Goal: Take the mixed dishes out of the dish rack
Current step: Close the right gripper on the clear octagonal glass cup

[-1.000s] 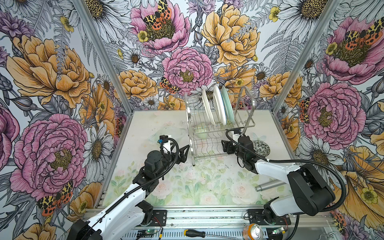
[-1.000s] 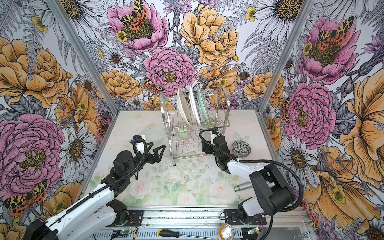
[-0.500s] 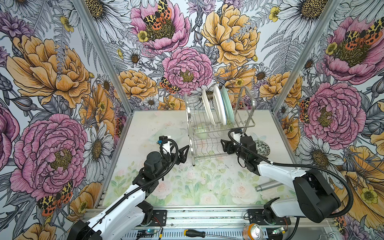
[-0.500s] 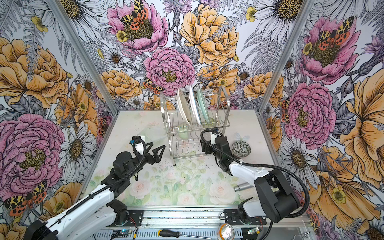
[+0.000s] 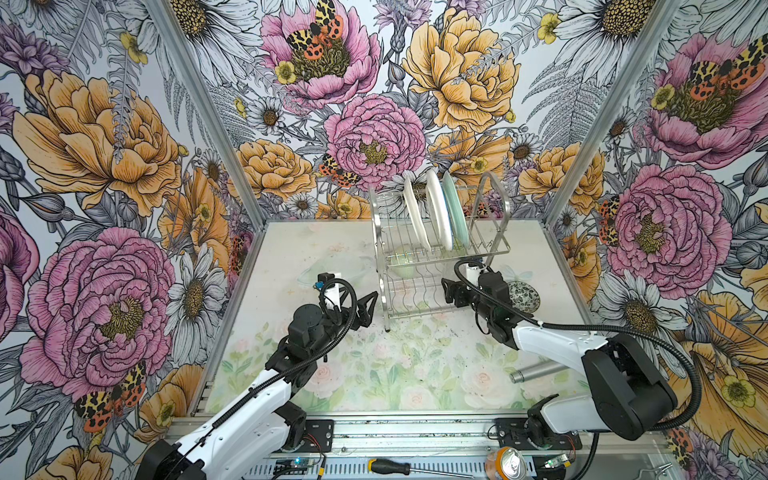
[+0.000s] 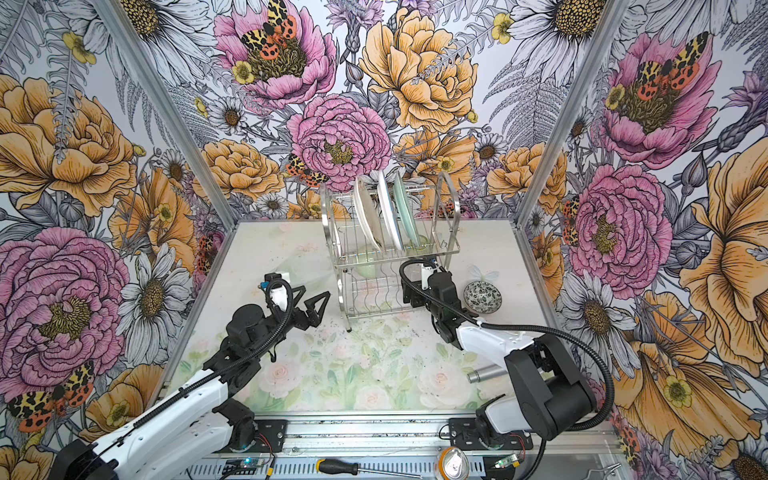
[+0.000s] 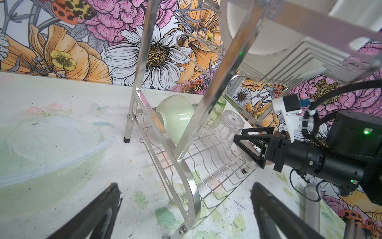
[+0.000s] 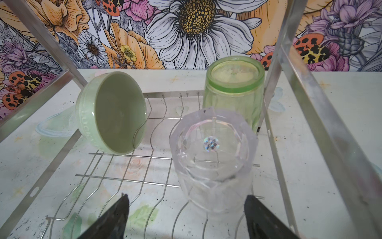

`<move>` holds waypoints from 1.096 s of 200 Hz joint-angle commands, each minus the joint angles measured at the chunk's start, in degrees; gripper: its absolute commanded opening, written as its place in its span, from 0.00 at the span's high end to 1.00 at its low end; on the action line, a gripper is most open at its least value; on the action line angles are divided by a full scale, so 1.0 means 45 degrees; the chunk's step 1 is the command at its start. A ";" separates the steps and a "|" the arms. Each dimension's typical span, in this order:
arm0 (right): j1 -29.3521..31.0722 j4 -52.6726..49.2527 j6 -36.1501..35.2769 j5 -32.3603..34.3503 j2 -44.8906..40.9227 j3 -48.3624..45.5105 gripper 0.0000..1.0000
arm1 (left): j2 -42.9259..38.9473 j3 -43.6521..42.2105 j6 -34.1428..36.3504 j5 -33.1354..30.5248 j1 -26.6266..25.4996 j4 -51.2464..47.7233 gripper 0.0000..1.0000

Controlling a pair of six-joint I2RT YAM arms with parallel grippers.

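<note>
Left of both top views: black left gripper [image 5: 367, 308], fingers spread wide, nothing between them, just beside the left arch of the two-tier shiny steel wire dish rack [image 5: 376, 224], not touching. On the upper shelf, upright in the slots, left to right: cream round plate [image 5: 415, 216], white round plate [image 5: 440, 212], mint green round plate [image 5: 456, 210]. Right of the rack's lower tier: black right gripper [image 5: 449, 293], pointed into that tier. Further right, on the table [image 5: 415, 374], apart from the rack: speckled small bowl [image 5: 523, 296]. Lower right: grey metal cylinder [image 5: 540, 370], lying flat.

Lower tier hard to read from above; clear only in right wrist view: pale green small bowl [image 8: 115, 115] tipped on its side, green tumbler [image 8: 233, 89] upside down, faceted clear glass [image 8: 213, 161] upside down, nearest the claw. Glass partway between the spread fingers, close against one fingertip [image 8: 260, 215], well off the other. Contact: cannot tell. Not pinched; nothing held.
</note>
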 commanded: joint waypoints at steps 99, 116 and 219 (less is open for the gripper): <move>-0.0032 0.1051 -0.0420 0.1516 0.2054 0.1871 0.06 | -0.0057 -0.0290 -0.0130 0.0074 0.0544 0.0238 0.01; -0.0060 0.1073 -0.0477 0.1430 0.2182 0.1962 0.10 | 0.0076 -0.0304 -0.0168 0.0133 0.0602 0.0351 0.01; -0.0115 0.1014 -0.0246 0.0007 0.1864 0.1777 0.33 | 0.0474 -0.0235 -0.0285 0.0304 0.0722 0.0599 0.01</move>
